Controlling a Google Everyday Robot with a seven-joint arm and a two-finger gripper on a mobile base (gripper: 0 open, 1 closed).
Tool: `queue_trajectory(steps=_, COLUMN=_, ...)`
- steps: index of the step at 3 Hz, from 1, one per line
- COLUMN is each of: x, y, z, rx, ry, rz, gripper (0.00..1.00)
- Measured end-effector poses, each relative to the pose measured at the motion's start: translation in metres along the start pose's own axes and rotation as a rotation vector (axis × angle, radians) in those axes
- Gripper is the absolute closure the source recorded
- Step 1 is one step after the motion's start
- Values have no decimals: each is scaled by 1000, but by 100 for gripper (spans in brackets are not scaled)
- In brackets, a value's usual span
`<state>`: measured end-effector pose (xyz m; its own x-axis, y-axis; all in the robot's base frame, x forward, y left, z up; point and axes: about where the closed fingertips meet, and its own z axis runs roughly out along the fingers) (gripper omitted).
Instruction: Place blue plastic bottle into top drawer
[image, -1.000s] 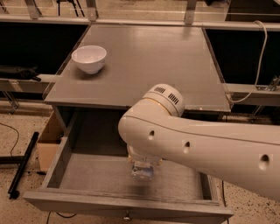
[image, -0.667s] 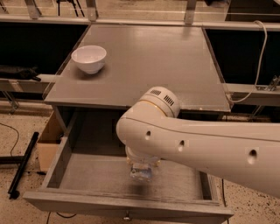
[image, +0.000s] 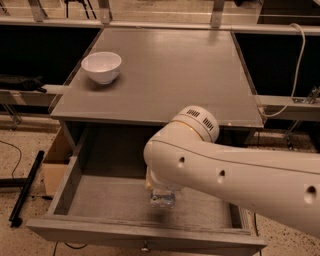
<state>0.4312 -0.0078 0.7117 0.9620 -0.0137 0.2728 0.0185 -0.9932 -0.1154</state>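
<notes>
The top drawer (image: 75, 172) of the grey cabinet stands pulled open at the bottom of the camera view, its small knob at the front edge. My white arm reaches down into it from the right. The gripper (image: 159, 191) is down inside the drawer, mostly hidden under the arm's wrist. The blue plastic bottle (image: 163, 199), clear and pale bluish, shows just below the wrist, at or just above the drawer floor near the middle. Whether it rests on the floor I cannot tell.
A white bowl (image: 101, 66) sits on the grey cabinet top (image: 170, 70) at its left. A cardboard box (image: 54, 160) stands on the floor left of the drawer, with a black bar (image: 25, 187) beside it. A white cable (image: 295, 70) hangs at the right.
The arm has shifted slightly right in the drawer, the bottle staying at about the same height.
</notes>
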Motion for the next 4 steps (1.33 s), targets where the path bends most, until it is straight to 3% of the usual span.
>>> queue_trajectory(steps=1, x=0, y=-5, z=-1, rx=38, ry=32, rz=-89, gripper=100)
queue_trajectory(steps=2, x=0, y=-5, z=-1, rx=38, ry=32, rz=-89, gripper=100)
queue_trajectory(steps=4, x=0, y=-11, z=33, rx=102, ry=-42, rz=-81, gripper=100)
